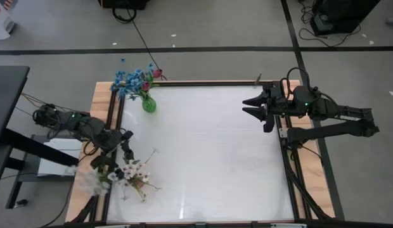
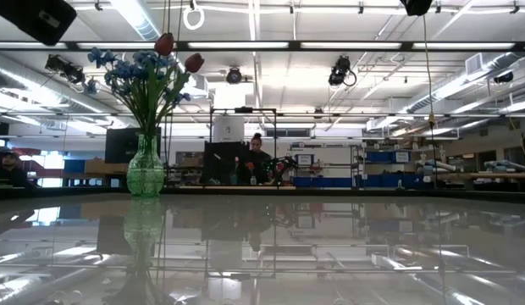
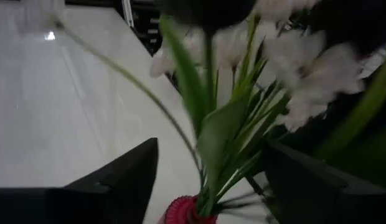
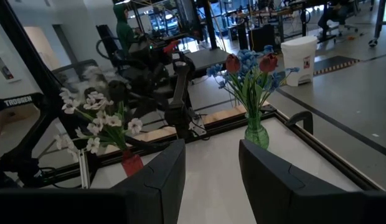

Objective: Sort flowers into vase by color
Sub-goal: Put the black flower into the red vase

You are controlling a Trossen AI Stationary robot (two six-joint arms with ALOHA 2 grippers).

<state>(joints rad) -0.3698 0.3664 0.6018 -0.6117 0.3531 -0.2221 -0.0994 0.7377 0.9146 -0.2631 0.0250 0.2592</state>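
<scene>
A green glass vase [image 1: 149, 104] stands near the table's far left corner with blue flowers [image 1: 128, 80] and red tulip buds [image 1: 157, 73] in it; the low view shows it upright [image 2: 145, 169]. White flowers [image 1: 130, 171] stand in a small red vase [image 4: 131, 163] near the left edge. My left gripper [image 1: 125, 147] is open just above that bunch. In the left wrist view its fingers [image 3: 118, 180] stand either side of the green stems [image 3: 227, 149] and the red rim [image 3: 183, 211]. My right gripper [image 1: 244, 107] hangs open over the far right of the table.
A black metal frame [image 1: 203, 82] runs along the table's edges, on a wooden base [image 1: 101, 95]. The white tabletop [image 1: 209, 152] lies bare between the two arms. Beyond the table, the low view shows a workshop and a person [image 2: 256, 157] far off.
</scene>
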